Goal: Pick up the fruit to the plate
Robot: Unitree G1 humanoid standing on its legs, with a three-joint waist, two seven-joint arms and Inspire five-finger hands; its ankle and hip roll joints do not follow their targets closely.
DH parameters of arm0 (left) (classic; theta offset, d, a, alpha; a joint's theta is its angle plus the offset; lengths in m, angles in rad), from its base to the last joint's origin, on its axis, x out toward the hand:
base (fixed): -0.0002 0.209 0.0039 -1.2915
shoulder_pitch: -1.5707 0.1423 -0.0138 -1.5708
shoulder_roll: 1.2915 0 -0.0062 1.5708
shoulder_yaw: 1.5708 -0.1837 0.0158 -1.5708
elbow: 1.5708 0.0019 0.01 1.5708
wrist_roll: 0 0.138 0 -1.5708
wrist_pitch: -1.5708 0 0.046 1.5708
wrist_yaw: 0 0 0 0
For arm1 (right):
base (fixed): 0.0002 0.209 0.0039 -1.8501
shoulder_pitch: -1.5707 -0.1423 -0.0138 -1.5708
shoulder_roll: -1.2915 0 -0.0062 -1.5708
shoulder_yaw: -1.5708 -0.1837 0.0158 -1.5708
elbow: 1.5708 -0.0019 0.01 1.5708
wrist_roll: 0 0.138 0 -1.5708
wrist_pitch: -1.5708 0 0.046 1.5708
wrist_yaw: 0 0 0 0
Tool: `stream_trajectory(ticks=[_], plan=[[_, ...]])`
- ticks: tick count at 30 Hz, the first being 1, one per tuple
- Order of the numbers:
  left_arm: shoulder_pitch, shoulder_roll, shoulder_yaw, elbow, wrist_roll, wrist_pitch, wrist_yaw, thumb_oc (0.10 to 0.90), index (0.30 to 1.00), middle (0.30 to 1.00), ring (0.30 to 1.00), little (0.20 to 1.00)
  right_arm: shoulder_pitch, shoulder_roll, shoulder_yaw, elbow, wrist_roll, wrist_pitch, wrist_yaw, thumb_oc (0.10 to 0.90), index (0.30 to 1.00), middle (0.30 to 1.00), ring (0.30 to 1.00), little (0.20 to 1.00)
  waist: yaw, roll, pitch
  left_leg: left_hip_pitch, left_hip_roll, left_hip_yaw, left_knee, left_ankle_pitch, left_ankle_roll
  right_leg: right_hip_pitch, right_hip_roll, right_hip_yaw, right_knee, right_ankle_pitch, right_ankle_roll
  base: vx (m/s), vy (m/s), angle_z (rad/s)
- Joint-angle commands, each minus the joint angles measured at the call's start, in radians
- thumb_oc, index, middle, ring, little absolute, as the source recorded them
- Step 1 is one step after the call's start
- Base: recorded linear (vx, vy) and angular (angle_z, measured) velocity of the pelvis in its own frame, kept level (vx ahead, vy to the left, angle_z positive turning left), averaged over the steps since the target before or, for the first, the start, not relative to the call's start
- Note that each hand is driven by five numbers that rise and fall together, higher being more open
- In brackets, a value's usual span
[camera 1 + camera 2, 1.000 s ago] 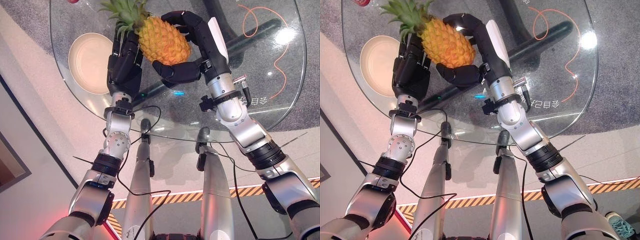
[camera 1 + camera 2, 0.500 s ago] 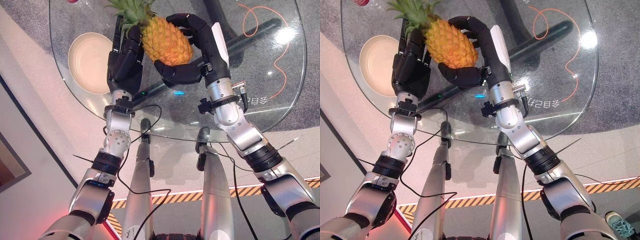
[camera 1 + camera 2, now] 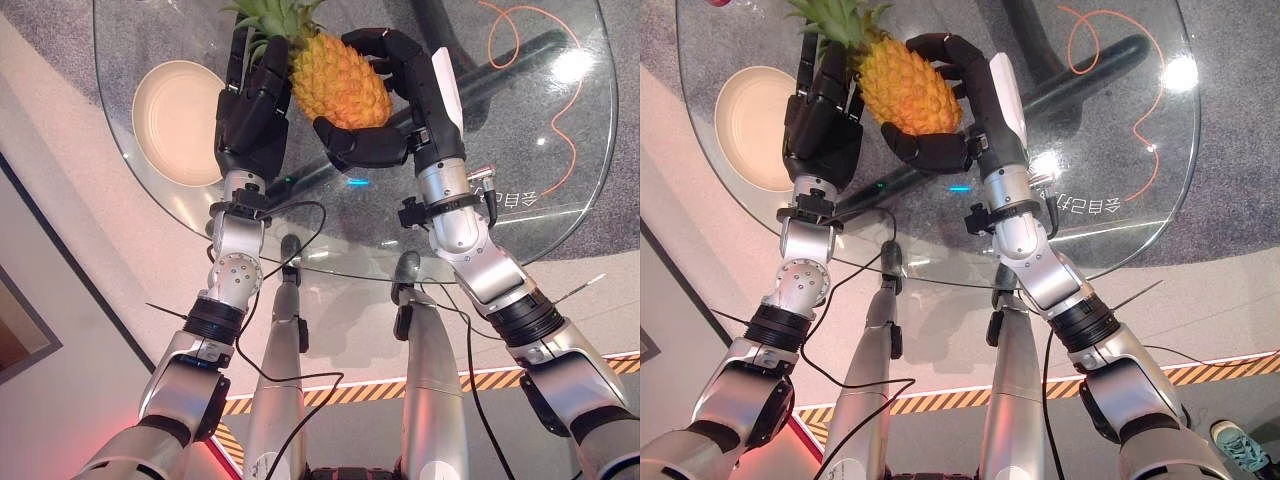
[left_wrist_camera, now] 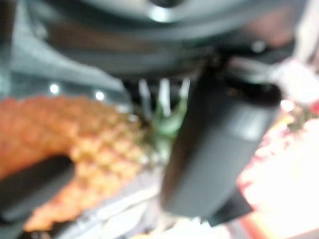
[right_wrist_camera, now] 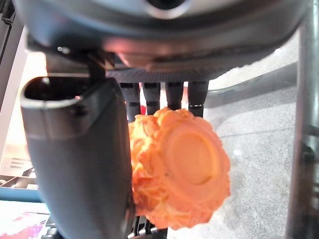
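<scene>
An orange pineapple [image 3: 340, 85] with a green crown hangs above the round glass table [image 3: 540, 160]. My right hand [image 3: 415, 100] is shut on it, fingers over the top and thumb under the body; the fruit's base faces the palm [image 5: 179, 169]. My left hand [image 3: 250, 120] is open, its straight fingers pressed against the crown end [image 4: 164, 119]. A cream plate [image 3: 150, 120] lies on the glass to the left of the left hand, with nothing on it.
Through the glass I see a dark bar of the table's base [image 3: 500, 60] and the grey floor; a thin orange line is printed on the glass. The table's near edge [image 3: 400, 275] curves just beyond my forearms.
My right hand keeps hold of the pineapple. It has tipped a little more upright and edged slightly to the right of the plate; the whole view has shifted a little.
</scene>
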Motion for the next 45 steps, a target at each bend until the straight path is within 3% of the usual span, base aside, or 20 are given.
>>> stream_trajectory(ticks=[1, 10, 26, 27, 28, 45], plan=[[-0.127, 0.016, 0.033, -0.108, 0.029, -0.044, -0.095, 0.800, 0.900, 0.900, 0.900, 0.900, -0.092, 0.046, -0.038, -0.141, -0.004, -0.123, 0.029, 0.100, 0.300, 0.300, 0.300, 0.200, -0.012, -0.029, -0.015, 0.011, -0.086, 0.039, 0.126, -0.122, 0.073, 0.135, 0.068, -0.037, -0.308, 0.189, 0.008, 0.00, 0.000, 0.00], [-0.120, 0.014, 0.029, -0.121, 0.031, -0.038, -0.092, 0.800, 0.900, 0.900, 0.900, 0.900, -0.112, 0.034, 0.013, -0.157, -0.005, -0.080, 0.169, 0.100, 0.300, 0.300, 0.300, 0.200, -0.007, -0.029, -0.015, 0.013, -0.089, 0.036, 0.120, -0.116, 0.072, 0.136, 0.067, -0.040, -0.311, 0.193, 0.009, 0.00, 0.000, 0.00], [-0.121, 0.023, 0.011, -0.117, 0.012, -0.055, -0.105, 0.800, 0.900, 0.900, 0.900, 0.900, -0.154, 0.001, 0.069, -0.145, -0.020, -0.079, 0.252, 0.100, 0.300, 0.300, 0.300, 0.200, -0.002, -0.032, -0.015, 0.024, -0.092, 0.033, 0.101, -0.107, 0.070, 0.149, 0.068, -0.045, -0.329, 0.200, 0.013, 0.00, 0.000, 0.00], [-0.121, 0.022, 0.012, -0.119, 0.008, -0.068, -0.119, 0.306, 0.476, 0.476, 0.476, 0.406, -0.157, 0.000, 0.072, -0.146, -0.026, -0.079, 0.257, 0.100, 0.300, 0.300, 0.300, 0.200, -0.001, -0.032, -0.015, 0.026, -0.092, 0.033, 0.099, -0.107, 0.070, 0.150, 0.069, -0.045, -0.331, 0.201, 0.013, 0.00, 0.000, 0.00], [-0.122, 0.021, 0.012, -0.124, 0.010, -0.076, -0.117, 0.100, 0.300, 0.300, 0.300, 0.200, -0.160, 0.000, 0.075, -0.145, -0.030, -0.080, 0.258, 0.100, 0.300, 0.300, 0.300, 0.200, -0.001, -0.033, -0.015, 0.027, -0.092, 0.033, 0.099, -0.107, 0.070, 0.152, 0.069, -0.045, -0.332, 0.201, 0.013, 0.00, 0.000, 0.00], [-0.140, 0.027, 0.010, -0.109, 0.030, -0.092, -0.163, 0.100, 0.300, 0.300, 0.300, 0.200, -0.189, -0.010, 0.087, -0.156, -0.074, -0.090, 0.268, 0.100, 0.300, 0.300, 0.300, 0.200, -0.006, -0.042, -0.015, 0.055, -0.097, 0.033, 0.076, -0.107, 0.073, 0.176, 0.071, -0.037, -0.370, 0.223, 0.020, -0.01, 0.003, 0.00]])
